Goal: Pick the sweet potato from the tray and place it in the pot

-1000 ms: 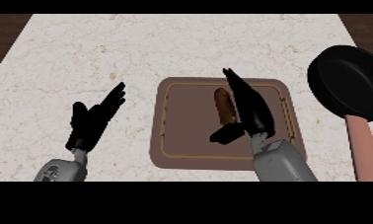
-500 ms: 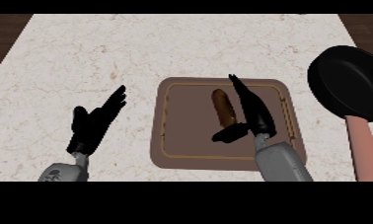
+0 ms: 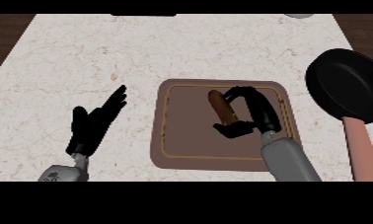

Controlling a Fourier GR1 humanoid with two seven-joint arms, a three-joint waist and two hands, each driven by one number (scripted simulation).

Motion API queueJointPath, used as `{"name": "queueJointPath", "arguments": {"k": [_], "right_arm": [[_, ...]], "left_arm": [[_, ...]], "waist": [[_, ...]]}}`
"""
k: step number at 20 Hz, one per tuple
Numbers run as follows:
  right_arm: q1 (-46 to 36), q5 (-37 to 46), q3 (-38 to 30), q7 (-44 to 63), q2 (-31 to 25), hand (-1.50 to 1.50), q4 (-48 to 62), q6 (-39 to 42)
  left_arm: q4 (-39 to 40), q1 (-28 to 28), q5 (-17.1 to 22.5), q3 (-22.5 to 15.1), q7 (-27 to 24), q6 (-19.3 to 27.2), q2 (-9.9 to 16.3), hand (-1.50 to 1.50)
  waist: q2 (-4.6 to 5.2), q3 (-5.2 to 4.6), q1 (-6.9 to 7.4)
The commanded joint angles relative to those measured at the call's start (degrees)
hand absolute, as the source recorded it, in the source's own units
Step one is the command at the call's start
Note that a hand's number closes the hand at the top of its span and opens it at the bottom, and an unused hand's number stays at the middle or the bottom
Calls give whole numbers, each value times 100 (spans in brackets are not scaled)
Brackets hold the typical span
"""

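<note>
Two robot hands show, and only the right robot hand (image 3: 251,112) is at work. It sits over the tray (image 3: 167,134), fingers curling in from the right side of the sweet potato (image 3: 221,107) and thumb tucked below its near end, so the hand is narrowing round it; whether it has truly closed on it I cannot tell, as the far part of the potato is bare and contact is hard to read. The sweet potato lies lengthwise near the middle of the tray, resting on the tray floor. The left robot hand (image 3: 94,124) rests open on the table (image 3: 109,50), left of the tray, fingers straight.

Judging by this, the step in hand is the grasp itself. Next comes finishing the closure, lifting the potato clear of the tray's rim, then carrying it right of the tray to the black pot (image 3: 342,85), whose pinkish handle (image 3: 358,144) runs toward the viewer.
</note>
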Motion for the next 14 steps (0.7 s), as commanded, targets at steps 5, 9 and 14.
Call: {"name": "queueJointPath", "arguments": {"k": [5,9,14], "right_arm": [[-8,-107,-126,-767,218,150,472,-193],[666,-1271,-959,-2379,-1307,150,-175,700],[878,-2344,-1867,-3125,-2229,150,151,1905]], "left_arm": [[447,-253,-70,192,-158,-5,-125,0],[168,-51,53,231,-99,-143,36,0],[102,56,-2,317,-102,80,12,0]], "waist": [[136,65,-24],[125,76,-152],[140,149,-479]]}}
